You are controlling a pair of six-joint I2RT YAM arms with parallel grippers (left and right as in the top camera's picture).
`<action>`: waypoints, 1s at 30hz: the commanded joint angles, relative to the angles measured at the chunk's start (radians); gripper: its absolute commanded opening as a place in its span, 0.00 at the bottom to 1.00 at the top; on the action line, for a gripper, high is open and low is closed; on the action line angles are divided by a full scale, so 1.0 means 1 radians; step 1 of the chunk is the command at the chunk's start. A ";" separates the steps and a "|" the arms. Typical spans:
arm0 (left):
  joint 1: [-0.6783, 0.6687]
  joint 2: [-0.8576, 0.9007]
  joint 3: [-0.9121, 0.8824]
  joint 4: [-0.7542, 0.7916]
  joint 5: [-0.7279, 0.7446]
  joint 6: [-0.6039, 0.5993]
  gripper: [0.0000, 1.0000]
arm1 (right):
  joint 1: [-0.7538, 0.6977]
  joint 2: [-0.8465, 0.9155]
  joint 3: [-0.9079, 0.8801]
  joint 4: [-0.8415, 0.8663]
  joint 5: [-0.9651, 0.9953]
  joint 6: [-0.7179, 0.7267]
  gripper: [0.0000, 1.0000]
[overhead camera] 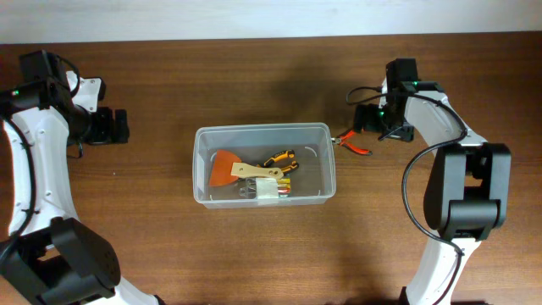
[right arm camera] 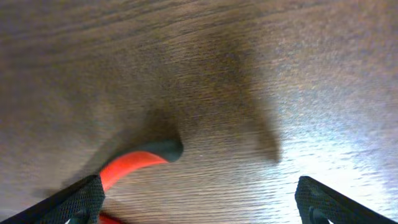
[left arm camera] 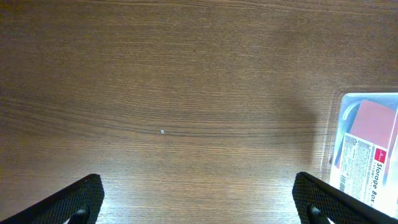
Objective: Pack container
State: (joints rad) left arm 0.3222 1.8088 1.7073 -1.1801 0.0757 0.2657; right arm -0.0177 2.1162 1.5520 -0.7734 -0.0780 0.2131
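From overhead we look straight down on the whole table (overhead camera: 254, 263); our wrist cameras face it closely, the left also catching the container (left arm camera: 367, 149).

The left gripper (overhead camera: 114, 125) sits at the overhead frame's upper left, jaws wide apart. The right gripper (overhead camera: 366, 119), upper right, points almost straight down, jaws equally spread.

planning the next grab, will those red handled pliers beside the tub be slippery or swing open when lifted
The pliers are probably stiff and heavy for their size, being a metal hand tool. Their red handles seem spread, so they may pivot when lifted. The coating looks rubbery, so likely not slippery.
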 commanded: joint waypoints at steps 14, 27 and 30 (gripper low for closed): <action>0.008 0.009 -0.005 0.002 0.014 -0.010 0.99 | 0.006 0.016 0.021 -0.038 -0.125 0.577 0.99; 0.008 0.009 -0.005 0.002 0.014 -0.010 0.99 | 0.008 0.016 0.021 -0.037 -0.201 0.483 0.99; 0.008 0.009 -0.005 0.002 0.014 -0.010 0.99 | 0.011 0.016 0.021 -0.014 -0.199 0.561 0.99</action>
State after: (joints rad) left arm 0.3222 1.8088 1.7073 -1.1801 0.0761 0.2657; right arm -0.0174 2.1162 1.5543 -0.7937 -0.2581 0.7162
